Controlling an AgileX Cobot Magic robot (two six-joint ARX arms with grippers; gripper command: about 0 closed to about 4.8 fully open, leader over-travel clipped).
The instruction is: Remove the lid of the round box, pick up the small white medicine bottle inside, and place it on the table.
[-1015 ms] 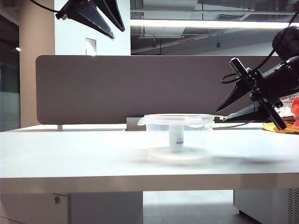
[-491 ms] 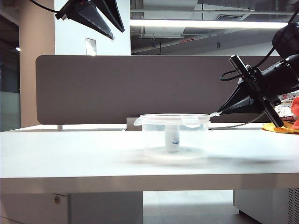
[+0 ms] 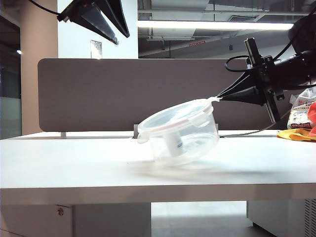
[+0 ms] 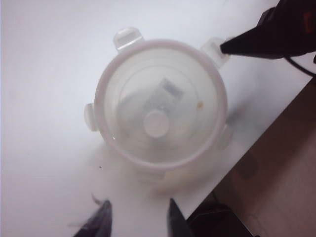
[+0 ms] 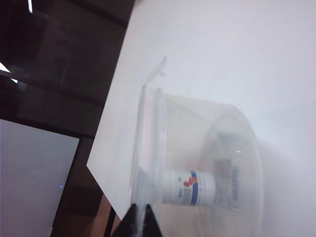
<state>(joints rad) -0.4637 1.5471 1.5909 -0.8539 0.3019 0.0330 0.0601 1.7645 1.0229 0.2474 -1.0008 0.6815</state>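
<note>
Right claw [image 3: 217, 98] clamped on lid [image 3: 174, 116] tab, left claw [image 4: 137, 213] apart above.

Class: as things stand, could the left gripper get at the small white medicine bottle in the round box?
Probably not: the lid covers the round box, sealing in the small white medicine bottle. The left gripper hovers above.

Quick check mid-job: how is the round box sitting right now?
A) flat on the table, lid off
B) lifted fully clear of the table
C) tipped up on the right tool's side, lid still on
C: the right tool pinches a lid tab, and the round box tilts with its far lower edge on the table.
</note>
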